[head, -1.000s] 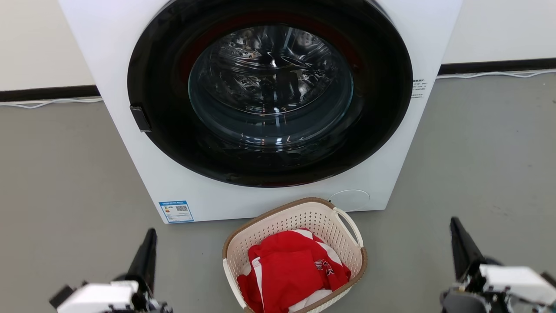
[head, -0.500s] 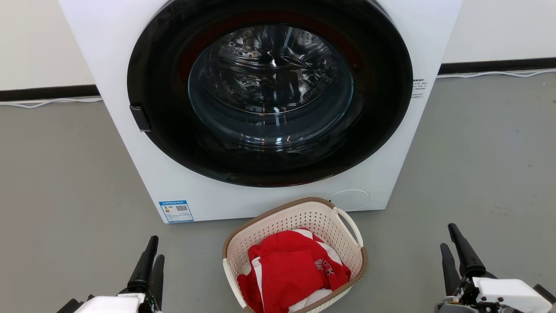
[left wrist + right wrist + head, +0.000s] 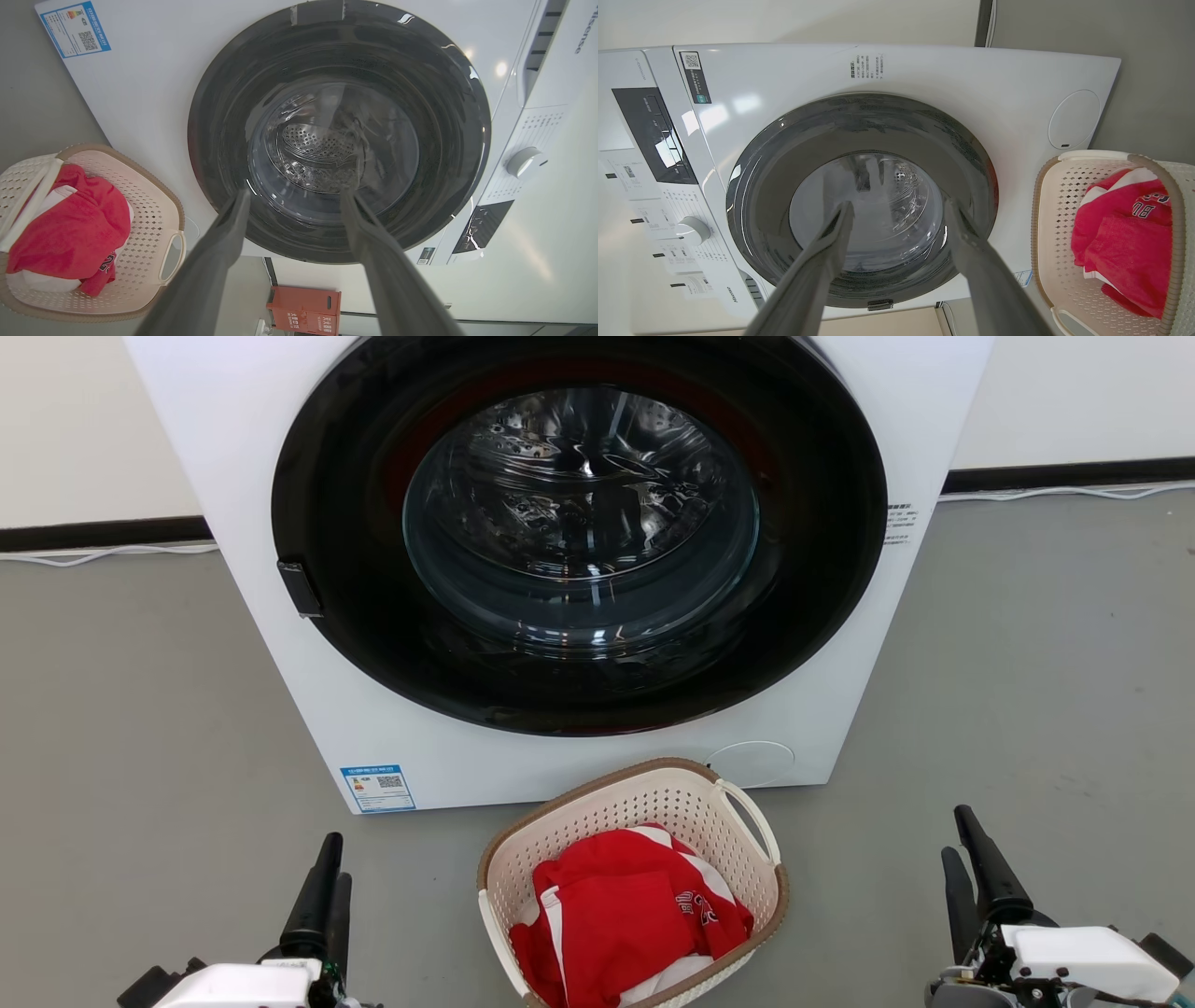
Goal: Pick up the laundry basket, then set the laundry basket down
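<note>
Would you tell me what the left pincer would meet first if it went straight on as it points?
Probably the washer's door glass, which the left pincer frames in its wrist view; the laundry basket lies off to one side.

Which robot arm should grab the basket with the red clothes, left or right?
Probably the right. The right gripper is open, and a white loop handle of the laundry basket stands up on that side, facing it. The left gripper is open too, about as far away.
</note>
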Available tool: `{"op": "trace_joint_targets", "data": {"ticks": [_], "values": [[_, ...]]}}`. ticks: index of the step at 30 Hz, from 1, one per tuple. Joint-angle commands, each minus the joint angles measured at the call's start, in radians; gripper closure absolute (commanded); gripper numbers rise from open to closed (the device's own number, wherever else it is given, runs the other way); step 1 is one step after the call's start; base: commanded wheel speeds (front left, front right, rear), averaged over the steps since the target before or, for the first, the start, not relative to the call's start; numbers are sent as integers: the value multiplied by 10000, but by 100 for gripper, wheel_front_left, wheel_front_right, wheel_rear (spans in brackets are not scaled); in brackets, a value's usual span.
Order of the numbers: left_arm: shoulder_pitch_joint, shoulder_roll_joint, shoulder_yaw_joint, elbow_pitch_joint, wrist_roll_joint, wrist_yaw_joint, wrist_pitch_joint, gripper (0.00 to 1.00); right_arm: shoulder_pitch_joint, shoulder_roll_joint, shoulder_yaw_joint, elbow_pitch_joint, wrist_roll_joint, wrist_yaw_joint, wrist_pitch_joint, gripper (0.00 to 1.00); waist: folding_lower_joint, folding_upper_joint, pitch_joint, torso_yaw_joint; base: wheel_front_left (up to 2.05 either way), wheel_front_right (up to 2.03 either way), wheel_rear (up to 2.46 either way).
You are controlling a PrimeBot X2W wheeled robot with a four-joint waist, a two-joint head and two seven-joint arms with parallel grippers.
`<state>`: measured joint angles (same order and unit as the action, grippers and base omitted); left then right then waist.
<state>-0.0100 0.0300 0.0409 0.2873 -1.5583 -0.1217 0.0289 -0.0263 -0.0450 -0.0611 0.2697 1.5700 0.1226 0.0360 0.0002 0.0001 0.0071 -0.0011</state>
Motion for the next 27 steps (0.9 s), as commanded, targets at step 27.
{"op": "trace_joint_targets", "data": {"ticks": [27], "values": [[-623, 106, -244, -780, 3936, -46, -821, 0, -752, -422, 855, -712, -2968, 37, -908, 0, -2, -1, 42, -60, 0, 0, 0]]}}
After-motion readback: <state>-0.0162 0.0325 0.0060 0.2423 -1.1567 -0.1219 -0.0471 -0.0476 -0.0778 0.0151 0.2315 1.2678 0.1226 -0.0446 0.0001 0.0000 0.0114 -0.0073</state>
